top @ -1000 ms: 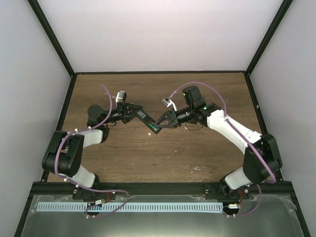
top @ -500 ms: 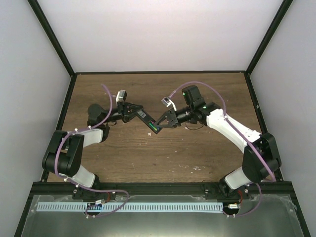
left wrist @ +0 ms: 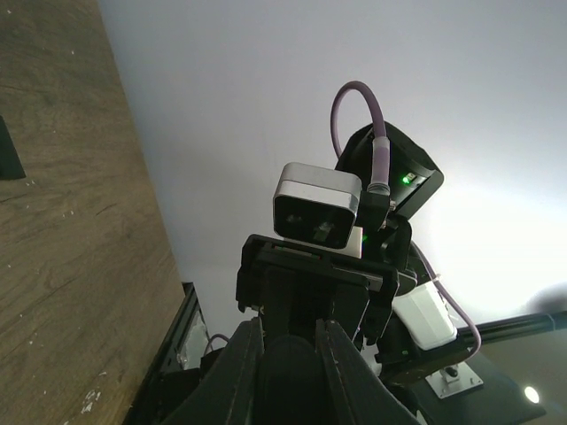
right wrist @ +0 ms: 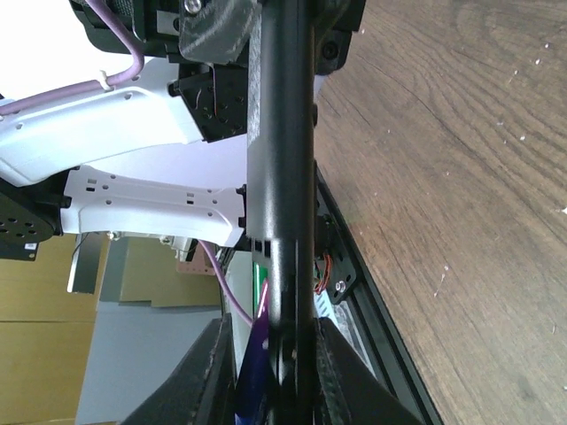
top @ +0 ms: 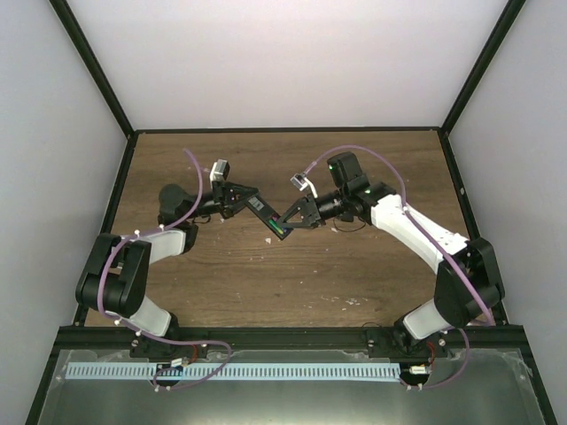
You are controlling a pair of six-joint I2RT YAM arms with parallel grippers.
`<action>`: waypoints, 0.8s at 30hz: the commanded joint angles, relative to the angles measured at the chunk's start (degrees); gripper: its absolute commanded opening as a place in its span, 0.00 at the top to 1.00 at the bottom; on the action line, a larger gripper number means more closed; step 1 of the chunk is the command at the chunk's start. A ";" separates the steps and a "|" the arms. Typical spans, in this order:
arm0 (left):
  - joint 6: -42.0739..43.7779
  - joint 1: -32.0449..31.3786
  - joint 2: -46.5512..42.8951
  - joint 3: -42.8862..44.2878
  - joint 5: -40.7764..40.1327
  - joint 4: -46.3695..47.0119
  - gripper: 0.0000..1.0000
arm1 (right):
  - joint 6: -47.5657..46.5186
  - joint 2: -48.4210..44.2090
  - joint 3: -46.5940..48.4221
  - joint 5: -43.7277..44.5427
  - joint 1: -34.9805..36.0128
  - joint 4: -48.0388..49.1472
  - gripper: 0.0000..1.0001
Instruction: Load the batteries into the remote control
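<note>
The black remote control (top: 264, 215) is held in the air between both grippers, above the wooden table (top: 310, 274). My left gripper (top: 241, 200) is shut on its far-left end; in the left wrist view the remote (left wrist: 288, 385) fills the gap between the fingers (left wrist: 232, 376). My right gripper (top: 289, 221) is shut round its near-right end. In the right wrist view the remote (right wrist: 283, 159) runs upright. The green battery (right wrist: 259, 288) and the blue-purple battery (right wrist: 255, 376) lie against its left side. The blue-purple one sits between my finger (right wrist: 205, 376) and the remote. Green also shows in the top view (top: 278, 229).
Pale specks of debris (top: 354, 301) lie on the table. A black frame (top: 283, 335) borders the near edge, with black posts at the back corners. A dark flat piece (left wrist: 7, 155) lies on the wood at the left edge of the left wrist view.
Both grippers and the remote have barely moved. My left grip is unchanged; my right gripper has closed a little further.
</note>
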 commanded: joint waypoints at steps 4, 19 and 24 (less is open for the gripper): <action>-1.66 -1.68 0.35 1.63 1.16 4.02 1.00 | -2.80 1.94 4.48 0.76 -0.13 1.15 0.83; -1.98 -1.61 1.63 2.59 1.21 4.26 1.00 | -3.95 1.12 5.60 1.62 -0.11 -0.31 0.69; -1.85 -1.64 1.94 2.41 1.11 4.22 1.00 | -1.83 -0.05 5.82 1.34 -0.22 1.25 0.61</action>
